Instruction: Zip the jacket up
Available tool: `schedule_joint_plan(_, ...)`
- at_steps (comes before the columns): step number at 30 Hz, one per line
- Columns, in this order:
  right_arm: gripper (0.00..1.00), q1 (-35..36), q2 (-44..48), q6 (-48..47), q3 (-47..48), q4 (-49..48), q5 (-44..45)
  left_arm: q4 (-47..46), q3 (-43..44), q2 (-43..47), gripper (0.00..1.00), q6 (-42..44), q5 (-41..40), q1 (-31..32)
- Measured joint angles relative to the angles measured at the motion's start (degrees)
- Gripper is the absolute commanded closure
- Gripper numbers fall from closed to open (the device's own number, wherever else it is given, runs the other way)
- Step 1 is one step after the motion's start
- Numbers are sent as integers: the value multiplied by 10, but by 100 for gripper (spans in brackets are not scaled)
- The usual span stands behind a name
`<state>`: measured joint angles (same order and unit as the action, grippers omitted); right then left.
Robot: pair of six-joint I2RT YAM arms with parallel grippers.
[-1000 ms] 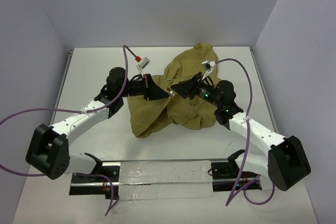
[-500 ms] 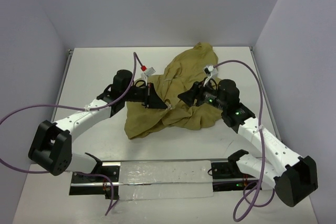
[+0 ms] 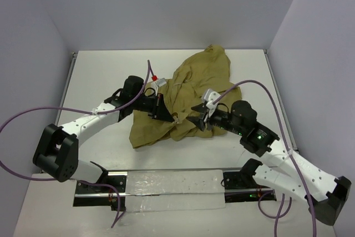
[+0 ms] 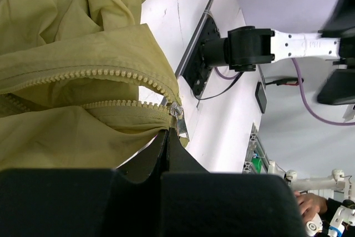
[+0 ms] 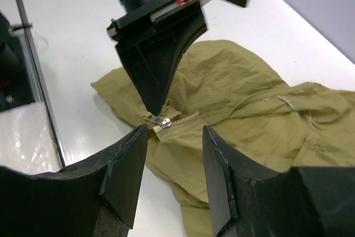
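Observation:
The olive-tan jacket (image 3: 201, 76) lies crumpled mid-table, its zipper open in two diverging rows of teeth. My left gripper (image 3: 172, 116) is shut on the jacket's bottom edge (image 4: 111, 120) right beside the silver zipper slider (image 4: 176, 110), and its pull tab hangs by the tips (image 4: 167, 132). My right gripper (image 3: 198, 120) is open and empty. In the right wrist view it (image 5: 173, 132) hovers just above the jacket (image 5: 249, 98), with the slider (image 5: 165, 120) between its fingertips and the left gripper (image 5: 157, 48) pinching just behind.
A metal rail with a clear plate (image 3: 172, 184) runs along the near edge between the arm bases. Purple cables (image 3: 33, 117) loop off both arms. Grey walls close in the table on three sides.
Both grippers have moved toward the near edge, and the left one dragged the jacket's lower part with it. The right gripper has stayed close to the slider.

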<state>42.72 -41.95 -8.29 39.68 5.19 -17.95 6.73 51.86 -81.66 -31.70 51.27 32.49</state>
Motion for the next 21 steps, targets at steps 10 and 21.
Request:
schedule_joint_plan(10, 49, 95, -111, -152, 31, 48, 14, 39, 18, -4, 100, 33, 7, 0)
schedule_joint_plan(21, 53, 151, -159, -263, 64, 83, 82, 59, 20, -6, 100, 45, 10, 0)
